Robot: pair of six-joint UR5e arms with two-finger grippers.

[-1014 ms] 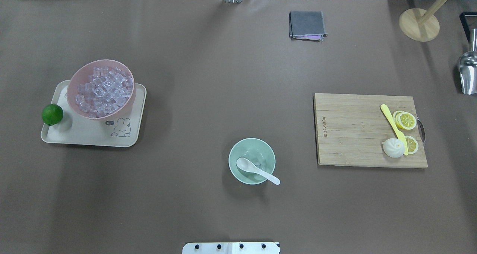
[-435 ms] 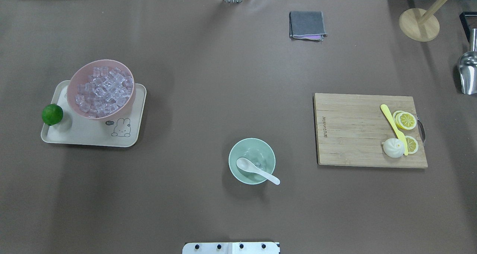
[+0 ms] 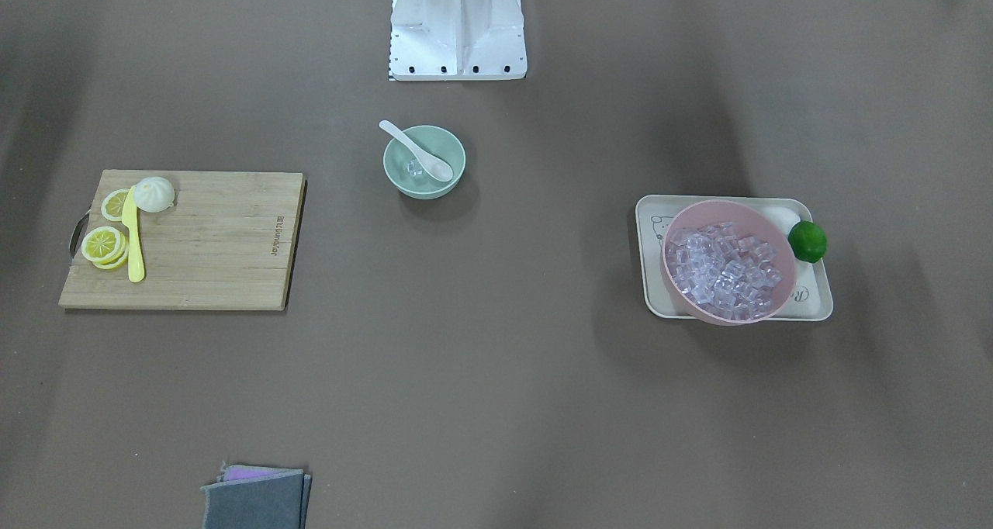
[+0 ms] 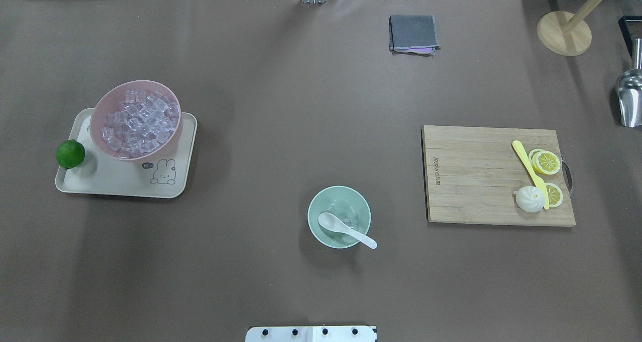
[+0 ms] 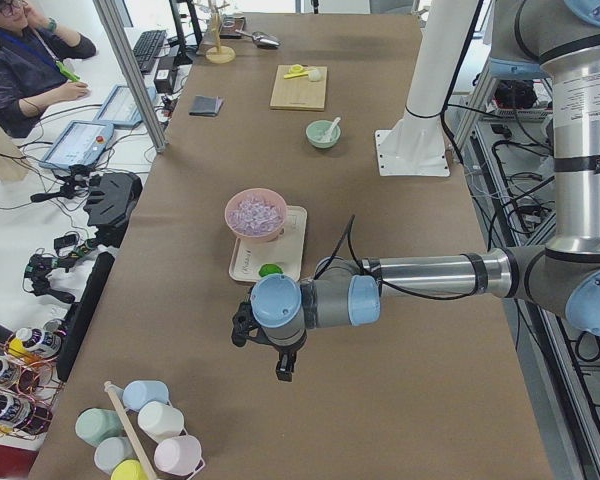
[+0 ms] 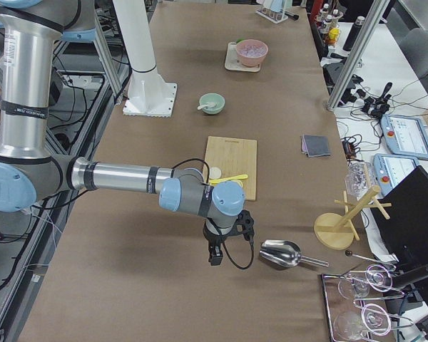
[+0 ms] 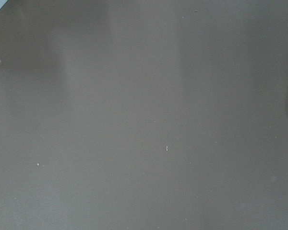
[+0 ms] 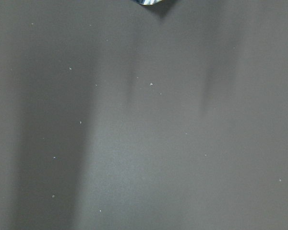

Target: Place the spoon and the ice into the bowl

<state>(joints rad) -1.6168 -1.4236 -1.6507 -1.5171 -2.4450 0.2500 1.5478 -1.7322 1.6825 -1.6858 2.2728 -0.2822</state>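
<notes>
The pale mint-green bowl (image 4: 352, 195) stands near the table's front centre and also shows in the front-facing view (image 3: 448, 143). The white spoon (image 4: 346, 228) lies in it, scoop inside and handle over the rim toward the front right. A clear ice cube (image 4: 350, 223) sits in the bowl beside the spoon (image 3: 420, 153). My left gripper (image 5: 283, 368) hangs over bare table far to the left, seen only in the left side view. My right gripper (image 6: 215, 255) hangs over bare table far to the right, near a metal scoop. Both are open.
A pink bowl of ice cubes (image 4: 136, 121) stands on a beige tray (image 4: 115, 181) with a lime (image 4: 70, 154) at left. A cutting board (image 4: 471, 181) with a yellow knife (image 4: 529, 170), lemon slices and a bun lies at right. A grey cloth (image 4: 413, 33), a metal scoop (image 4: 631, 96) and a wooden stand (image 4: 564, 31) are at the back.
</notes>
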